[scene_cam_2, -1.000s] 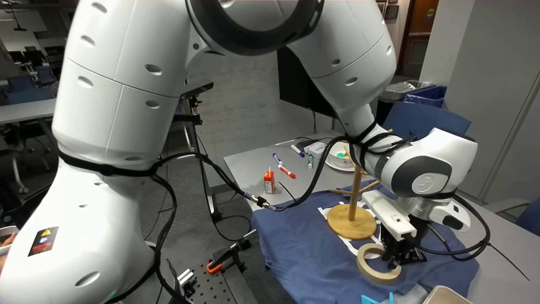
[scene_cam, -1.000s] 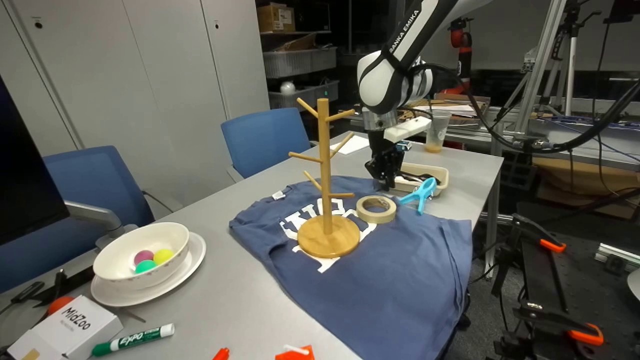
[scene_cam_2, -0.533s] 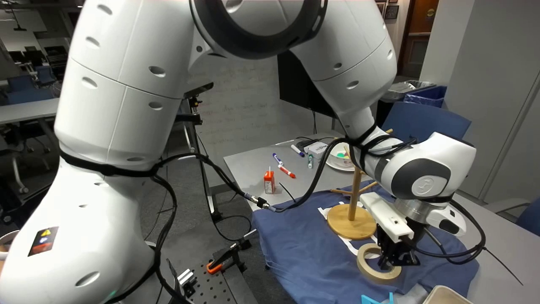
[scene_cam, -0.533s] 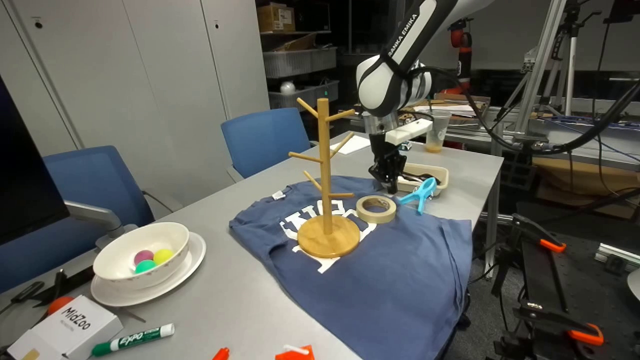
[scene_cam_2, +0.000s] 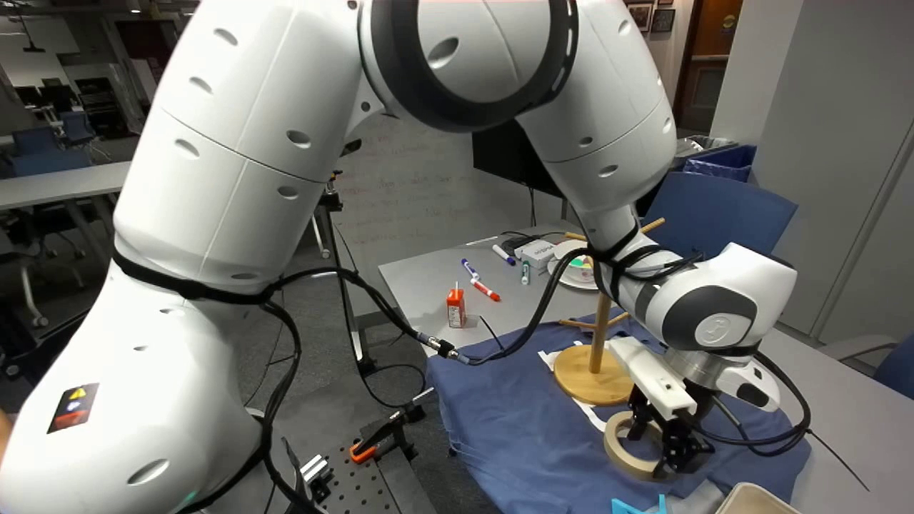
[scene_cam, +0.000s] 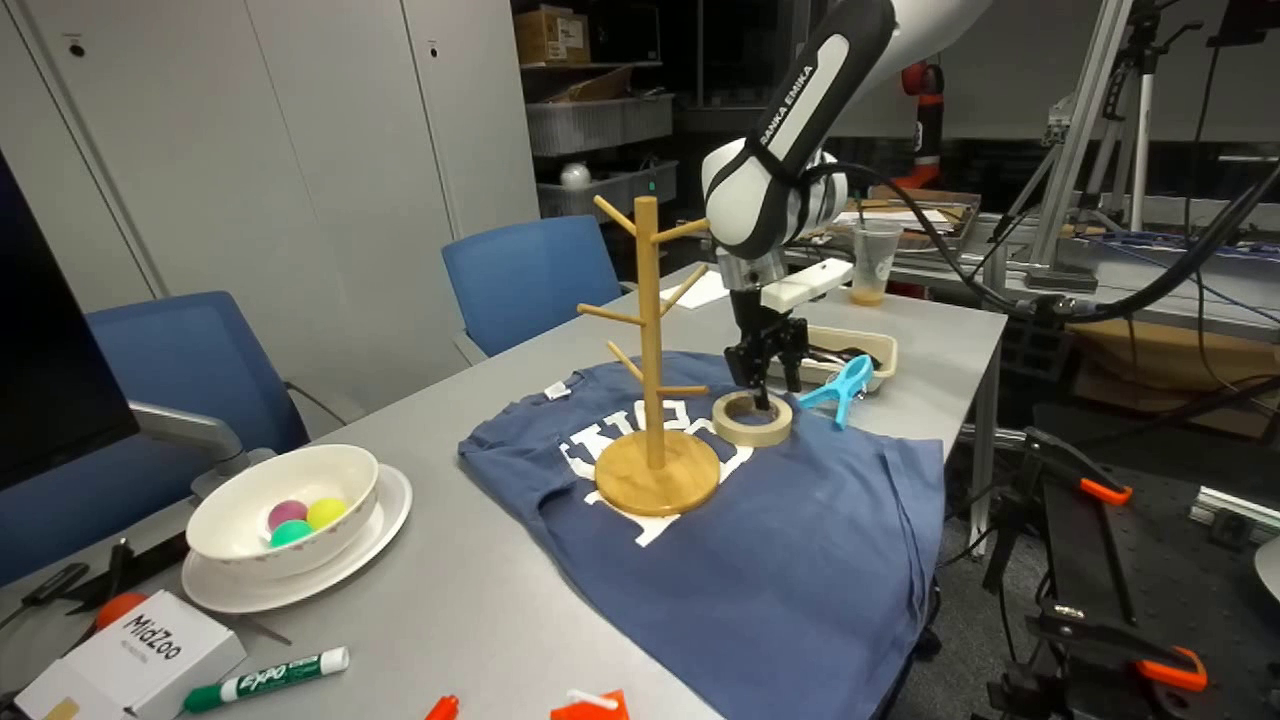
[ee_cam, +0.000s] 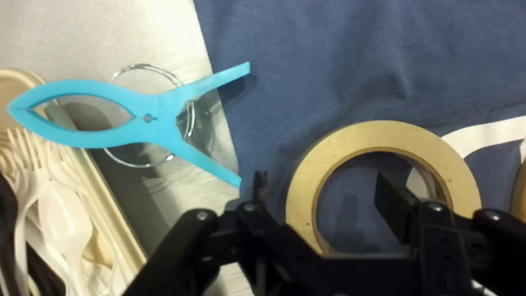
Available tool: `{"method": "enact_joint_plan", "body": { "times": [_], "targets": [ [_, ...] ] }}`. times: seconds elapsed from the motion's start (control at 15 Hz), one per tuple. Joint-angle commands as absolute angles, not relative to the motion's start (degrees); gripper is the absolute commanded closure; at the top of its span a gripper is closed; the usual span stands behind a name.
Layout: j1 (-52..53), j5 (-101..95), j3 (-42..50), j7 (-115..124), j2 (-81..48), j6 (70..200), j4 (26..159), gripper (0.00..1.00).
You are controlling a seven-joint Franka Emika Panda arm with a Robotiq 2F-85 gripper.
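The jaws had just spread: a moment earlier they looked drawn together at the edge of the tape roll (scene_cam: 752,436), and now they stood well parted astride it, with hold of nothing. In the wrist view one jaw hung outside the ring, on the side of the blue clip (ee_cam: 164,119), while its partner hung over the hole, so that a stretch of the roll's wall lay between them. That inner jaw dipped into the hole. The roll itself had not shifted; it lay flat on the blue T-shirt (scene_cam: 800,570) spread over the table (scene_cam: 470,560), just beside the base of the wooden peg stand (scene_cam: 653,425). The blue clip and the cutlery tray (ee_cam: 107,201) had likewise stayed put. By the look of it, the change had turned closed jaws into a straddle with room for the wall, with no grip made yet.
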State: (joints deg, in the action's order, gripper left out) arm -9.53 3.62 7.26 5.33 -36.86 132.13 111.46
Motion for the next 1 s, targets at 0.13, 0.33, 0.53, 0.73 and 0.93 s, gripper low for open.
{"method": "enact_joint_plan", "body": {
  "times": [0.13, 0.33, 0.53, 0.73, 0.93],
  "targets": [
    [-10.49, 5.60, 6.40, 5.04, -41.69, 130.06, 105.74, 0.46],
    [-10.54, 5.63, 6.41, 5.17, -42.96, 130.00, 104.44, 0.73],
    [-10.67, 5.60, 6.52, 5.43, -43.72, 129.62, 103.53, 0.96],
    [-10.60, 5.42, 6.78, 5.84, -43.20, 129.01, 103.63, 0.95],
    [-9.92, 4.29, 7.56, 6.18, -41.01, 129.13, 105.61, 0.94]
  ]
}}
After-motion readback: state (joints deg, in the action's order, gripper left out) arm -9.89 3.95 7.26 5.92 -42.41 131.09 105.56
